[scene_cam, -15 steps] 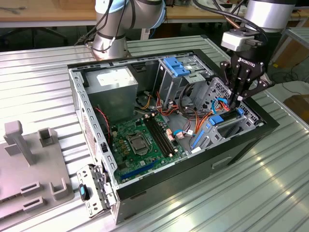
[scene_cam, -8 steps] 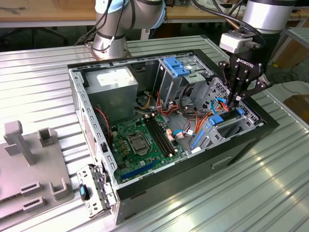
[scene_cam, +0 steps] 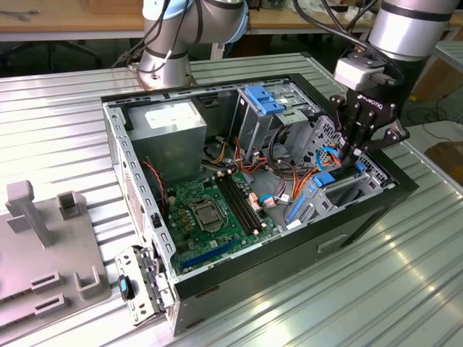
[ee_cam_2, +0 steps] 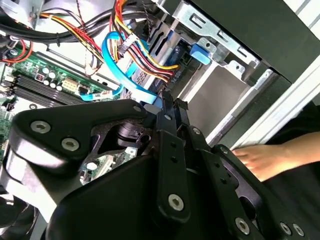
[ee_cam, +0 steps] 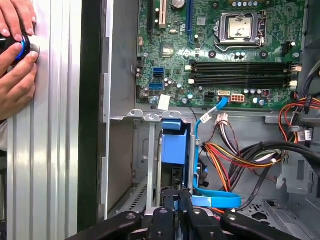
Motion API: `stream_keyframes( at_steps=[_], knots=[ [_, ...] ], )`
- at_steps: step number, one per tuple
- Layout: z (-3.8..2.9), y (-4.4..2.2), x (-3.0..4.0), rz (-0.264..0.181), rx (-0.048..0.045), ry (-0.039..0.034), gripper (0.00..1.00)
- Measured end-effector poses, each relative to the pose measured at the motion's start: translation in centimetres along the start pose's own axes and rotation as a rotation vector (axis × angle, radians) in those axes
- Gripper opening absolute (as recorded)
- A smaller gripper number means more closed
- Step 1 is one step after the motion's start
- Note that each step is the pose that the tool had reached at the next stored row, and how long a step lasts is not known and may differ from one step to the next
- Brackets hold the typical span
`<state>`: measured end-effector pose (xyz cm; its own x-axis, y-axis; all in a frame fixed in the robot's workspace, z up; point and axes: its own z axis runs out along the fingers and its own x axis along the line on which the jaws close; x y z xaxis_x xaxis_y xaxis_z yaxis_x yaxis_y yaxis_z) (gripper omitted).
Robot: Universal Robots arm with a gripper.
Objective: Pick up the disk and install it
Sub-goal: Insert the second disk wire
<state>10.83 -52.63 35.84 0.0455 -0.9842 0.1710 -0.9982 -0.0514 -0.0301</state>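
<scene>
The disk point(scene_cam: 338, 177), dark with bright blue rails, lies slanted in the drive bay at the corner of the open computer case point(scene_cam: 145, 238) on the exterior view's right. In the first wrist view the disk point(ee_cam: 175, 145) shows edge-on, its blue rail running up to my fingers. My gripper point(scene_cam: 352, 157) reaches down into that bay. Its black fingers are shut, tips together against the disk's blue rail. Both wrist views show the gripper point(ee_cam_2: 174, 107) point(ee_cam: 176, 202) shut, with a light blue data cable point(ee_cam_2: 120, 75) curling just past the tips.
Green motherboard point(scene_cam: 210, 210), power supply point(scene_cam: 170, 123) and bundles of orange, red and blue cables point(scene_cam: 282, 181) crowd the case. A person's hands point(ee_cam: 15, 55) hold a round object on the ribbed metal table outside the case wall. Grey holders point(scene_cam: 43, 238) stand at the exterior view's left.
</scene>
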Motion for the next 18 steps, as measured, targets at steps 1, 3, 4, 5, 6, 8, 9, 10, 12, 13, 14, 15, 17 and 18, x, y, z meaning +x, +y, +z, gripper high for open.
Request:
stream_keyframes(
  at_steps=[1, 3, 4, 5, 6, 8, 9, 10, 12, 13, 14, 15, 17, 18],
  knots=[
    [0.06, 0.01, 0.04, 0.0, 0.0006, -0.0106, 0.16],
    [0.19, 0.02, 0.09, -0.002, 0.0022, -0.035, 0.16],
    [0.22, 0.02, 0.11, -0.002, 0.0029, -0.042, 0.16],
    [0.28, 0.05, 0.16, -0.004, 0.0039, -0.0508, 0.16],
    [0.32, 0.08, 0.24, -0.006, 0.0049, -0.0571, 0.16],
    [0.5, 0.18, 0.66, -0.012, 0.0086, -0.0668, 0.16],
    [0.55, 0.19, 0.76, -0.012, 0.0091, -0.067, 0.16],
    [0.56, 0.19, 0.78, -0.012, 0.0092, -0.067, 0.16],
    [0.56, 0.2, 0.82, -0.012, 0.0092, -0.0669, 0.16],
    [0.6, 0.21, 0.91, -0.012, 0.0092, -0.067, 0.16],
    [0.64, 0.21, 0.98, -0.012, 0.0092, -0.0672, 0.16],
    [0.67, 0.21, 1.0, -0.012, 0.0092, -0.0675, 0.16],
    [0.74, 0.21, 1.0, -0.012, 0.0092, -0.0679, 0.16],
    [0.78, 0.21, 1.0, -0.012, 0.0093, -0.0683, 0.16]
  ],
)
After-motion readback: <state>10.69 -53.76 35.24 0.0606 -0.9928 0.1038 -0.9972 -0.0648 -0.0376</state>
